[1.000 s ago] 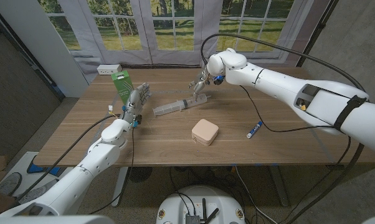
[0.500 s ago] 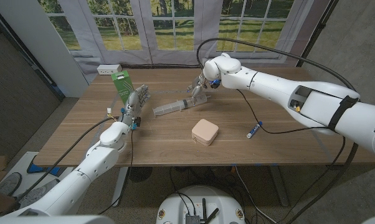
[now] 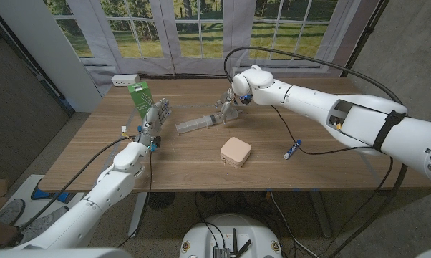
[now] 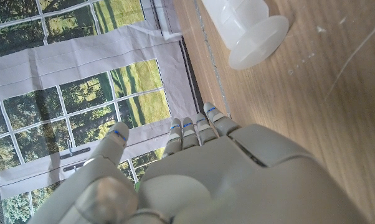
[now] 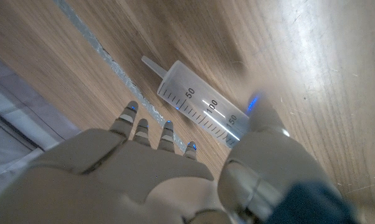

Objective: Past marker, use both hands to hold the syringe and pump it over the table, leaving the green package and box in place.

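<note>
In the left wrist view we see the syringe (image 4: 246,28) cut off by the frame edge, only its flanged end showing. In the right wrist view the right robot hand (image 5: 175,168) hides its far end, the thumb blurred. The marker (image 3: 292,149) is too small to read.

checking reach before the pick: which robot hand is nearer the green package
Left. The left robot hand stands just in front of the upright green package; the right robot hand is across the table, at the clear plastic syringe.

Overhead head camera, close wrist cameras
</note>
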Action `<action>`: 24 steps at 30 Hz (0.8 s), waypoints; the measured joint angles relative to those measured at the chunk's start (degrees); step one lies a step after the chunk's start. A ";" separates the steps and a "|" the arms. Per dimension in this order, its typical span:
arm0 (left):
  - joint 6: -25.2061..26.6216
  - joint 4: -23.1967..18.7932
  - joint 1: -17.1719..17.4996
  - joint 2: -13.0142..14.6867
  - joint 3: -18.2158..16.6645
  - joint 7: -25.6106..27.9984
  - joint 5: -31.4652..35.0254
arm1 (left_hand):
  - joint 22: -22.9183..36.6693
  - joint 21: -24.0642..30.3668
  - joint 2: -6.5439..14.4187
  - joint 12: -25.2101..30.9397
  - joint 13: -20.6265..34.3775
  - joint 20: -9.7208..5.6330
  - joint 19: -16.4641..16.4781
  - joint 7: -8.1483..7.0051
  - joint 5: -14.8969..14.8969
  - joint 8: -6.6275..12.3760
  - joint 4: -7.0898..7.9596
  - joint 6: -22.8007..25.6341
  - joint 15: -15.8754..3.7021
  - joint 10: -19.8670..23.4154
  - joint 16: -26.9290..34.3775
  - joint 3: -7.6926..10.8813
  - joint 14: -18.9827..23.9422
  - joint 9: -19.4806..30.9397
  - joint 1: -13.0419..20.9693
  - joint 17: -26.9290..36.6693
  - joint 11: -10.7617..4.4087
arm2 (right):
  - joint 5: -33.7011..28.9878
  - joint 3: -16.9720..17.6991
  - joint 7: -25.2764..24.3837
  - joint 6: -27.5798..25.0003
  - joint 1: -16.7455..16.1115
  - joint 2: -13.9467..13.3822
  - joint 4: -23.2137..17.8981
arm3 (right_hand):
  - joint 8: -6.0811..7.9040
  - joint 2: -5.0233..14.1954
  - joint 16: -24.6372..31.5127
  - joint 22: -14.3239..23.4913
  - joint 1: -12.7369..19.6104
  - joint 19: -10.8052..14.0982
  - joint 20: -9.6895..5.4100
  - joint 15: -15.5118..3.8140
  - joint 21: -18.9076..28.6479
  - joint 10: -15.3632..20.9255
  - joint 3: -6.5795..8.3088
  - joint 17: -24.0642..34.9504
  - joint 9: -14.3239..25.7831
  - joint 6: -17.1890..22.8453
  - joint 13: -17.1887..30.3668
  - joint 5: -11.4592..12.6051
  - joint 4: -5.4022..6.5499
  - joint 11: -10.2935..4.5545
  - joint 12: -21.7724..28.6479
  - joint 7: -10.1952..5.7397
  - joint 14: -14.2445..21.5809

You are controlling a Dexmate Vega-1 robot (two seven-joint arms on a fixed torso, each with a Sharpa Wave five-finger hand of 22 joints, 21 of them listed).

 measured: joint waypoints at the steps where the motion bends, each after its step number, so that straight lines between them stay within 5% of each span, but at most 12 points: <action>1: 0.00 -0.01 0.03 0.00 -0.01 0.00 0.00 | 0.00 0.00 0.00 0.00 0.00 0.00 0.00 0.00 0.00 0.00 0.00 0.00 0.00 0.00 0.00 0.00 0.00 0.00 0.00 0.00 0.00 | -0.06 0.00 -0.11 0.04 0.00 0.00 0.00 | 0.40 0.26 0.28 -0.05 0.29 0.64 -0.22 -0.37 0.19 0.66 0.14 0.00 0.00 0.00 0.00 0.00 -0.14 -0.02 0.15 0.00 0.37; 11: 0.07 -0.01 0.19 -0.18 -0.03 0.06 -0.08 | 0.00 0.00 0.16 0.00 0.00 0.00 0.00 0.00 0.00 0.00 0.00 0.00 0.00 0.00 0.00 0.00 0.00 0.00 -0.15 0.00 0.00 | -1.20 -0.41 -2.54 0.28 -0.21 0.02 0.37 | 3.90 0.11 1.73 -0.11 2.86 6.35 -0.63 -3.69 0.88 7.18 0.93 0.00 0.26 9.00 0.00 -0.73 0.03 -1.48 1.21 -0.27 4.51; 16: 0.18 0.16 0.19 -0.28 -0.03 0.08 -0.20 | 0.00 0.00 0.16 -0.23 0.00 0.00 0.00 0.00 0.00 0.00 0.00 0.00 0.00 0.00 0.00 0.00 0.00 0.00 -0.15 0.00 0.00 | -1.83 -0.50 -3.73 0.27 -0.87 -0.36 0.21 | 4.95 -0.72 2.63 -0.10 3.80 7.47 -1.36 -4.97 0.88 10.25 0.92 0.01 0.26 12.66 0.00 -1.25 0.03 -2.70 1.87 -0.29 6.40; 24: 0.28 0.63 -0.13 -0.54 0.08 0.07 -0.33 | 0.00 0.00 -0.07 -0.23 0.00 0.00 0.00 0.00 0.00 0.00 0.23 0.00 0.00 0.00 0.00 0.23 0.00 0.00 -0.38 0.00 0.00 | -2.79 -0.53 -5.69 0.13 -1.47 -0.69 -0.03 | 6.30 0.57 3.79 -0.10 5.11 9.11 -2.18 -7.12 0.88 14.70 1.40 0.01 0.26 17.32 -0.01 -1.33 0.03 -3.73 2.61 -0.35 9.19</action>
